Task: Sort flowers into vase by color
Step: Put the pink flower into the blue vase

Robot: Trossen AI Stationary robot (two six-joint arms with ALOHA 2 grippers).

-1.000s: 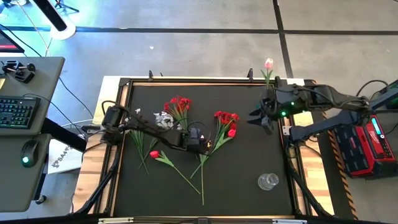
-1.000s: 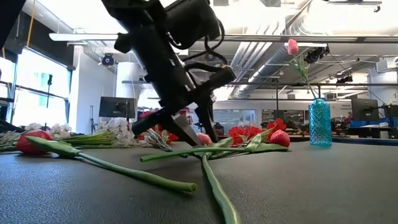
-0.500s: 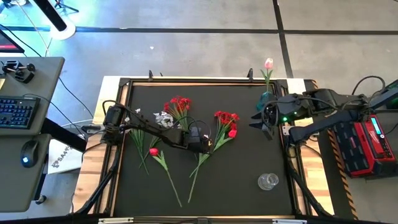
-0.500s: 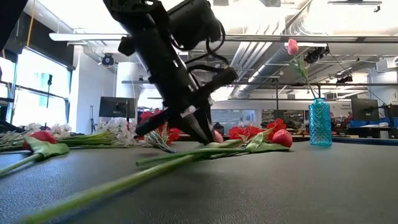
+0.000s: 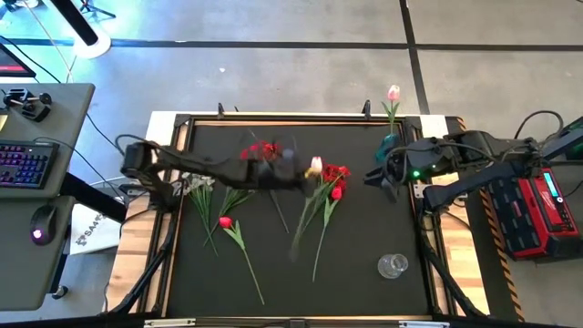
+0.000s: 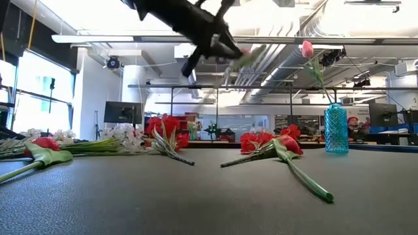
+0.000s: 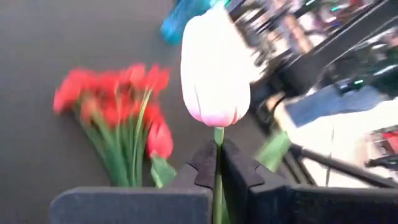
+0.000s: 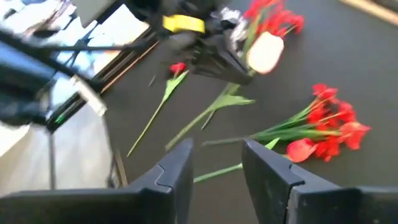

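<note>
My left gripper (image 5: pixel 299 173) is shut on a pink-white tulip (image 7: pixel 214 68) and holds it high above the mat's middle. The tulip's stem (image 5: pixel 297 239) trails down, blurred. Two red blossom clusters (image 5: pixel 333 173) (image 6: pixel 163 124), two red buds (image 5: pixel 225 221) and a white spray (image 5: pixel 195 183) lie flat on the black mat. A blue vase (image 6: pixel 336 128) at the far right edge holds another pink tulip (image 5: pixel 393 93) upright. My right gripper (image 8: pixel 217 168) hovers open near the vase, nothing between its fingers. My left gripper pinches the tulip's thin green stem (image 7: pixel 217 138) just below the bud between its two fingers (image 7: pixel 204 168). The fingers lie along the stem. The bud stands out past the fingertips and the flower is lifted clear of the mat.
A clear glass (image 5: pixel 393 265) stands near the mat's front right. A raised frame (image 5: pixel 273 119) edges the mat. Bare mat lies at the front left and between the red cluster and the vase. A desk with a keyboard (image 5: pixel 25 169) stands to the left.
My left gripper has shut on the tulip's stem down on the mat, then risen high and gone a little toward the far edge, taking the tulip clear of the mat. The left red bud's long stem has swung toward the near left while its bud stayed put.
</note>
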